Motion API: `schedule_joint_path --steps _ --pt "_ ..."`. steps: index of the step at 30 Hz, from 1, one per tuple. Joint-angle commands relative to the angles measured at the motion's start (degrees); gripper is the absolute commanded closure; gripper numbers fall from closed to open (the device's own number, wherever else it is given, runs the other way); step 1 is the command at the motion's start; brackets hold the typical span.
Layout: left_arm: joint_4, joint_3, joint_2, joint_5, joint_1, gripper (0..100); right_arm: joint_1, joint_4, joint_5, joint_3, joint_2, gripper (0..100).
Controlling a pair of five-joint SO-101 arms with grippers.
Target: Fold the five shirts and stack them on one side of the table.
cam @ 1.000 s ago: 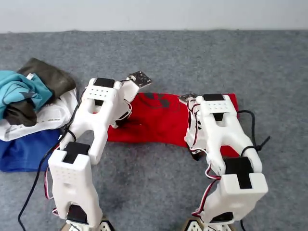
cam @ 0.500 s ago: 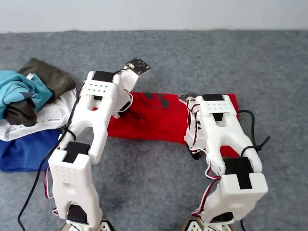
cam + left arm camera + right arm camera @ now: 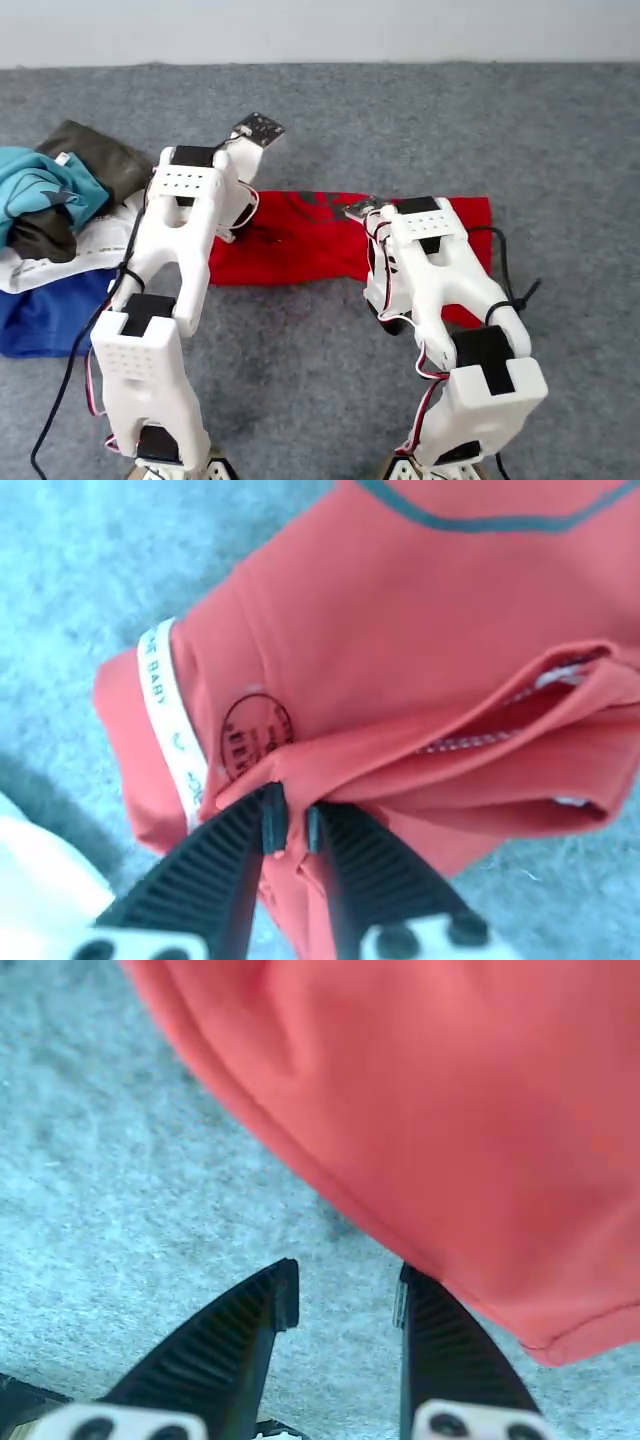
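Red shirt — likely soft, light, limp.
Left gripper pinches 1 fold by the neck label; right gripper fingers spread just beside the cloth — edges probably grip best.

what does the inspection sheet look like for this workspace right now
surface: grey table, fuzzy cover
job's things: red shirt laid across the middle; pile of teal, dark, white and blue shirts, unfolded, on the left arm's side
clutter: nothing seen
grippers: left gripper shut on a red shirt fold; right gripper open at the shirt's edge
cables: black cables run along both arms
surroundings: white wall behind the table
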State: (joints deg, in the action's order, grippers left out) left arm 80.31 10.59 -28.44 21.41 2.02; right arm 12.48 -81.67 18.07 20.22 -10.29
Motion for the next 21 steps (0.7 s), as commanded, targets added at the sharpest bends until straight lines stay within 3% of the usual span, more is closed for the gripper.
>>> schedule_joint_path --steps 1,6,15,18,21 --pt "2.7 2.3 2.8 -0.9 0.1 91 0.6 0.0 0.6 0.0 2.6 83.6" --pt "3.1 2.6 3.3 -0.9 0.4 73 0.7 0.0 0.6 0.0 2.5 83.7" --pt "4.5 11.7 3.4 -4.5 -1.3 73 0.7 0.0 0.6 0.3 2.5 83.7" --pt "12.0 15.1 2.7 -5.5 -1.7 73 0.7 0.2 0.6 1.8 2.5 83.7" --pt "19.4 12.7 2.7 -2.0 -0.4 73 0.6 0.5 0.6 2.5 2.6 83.7"
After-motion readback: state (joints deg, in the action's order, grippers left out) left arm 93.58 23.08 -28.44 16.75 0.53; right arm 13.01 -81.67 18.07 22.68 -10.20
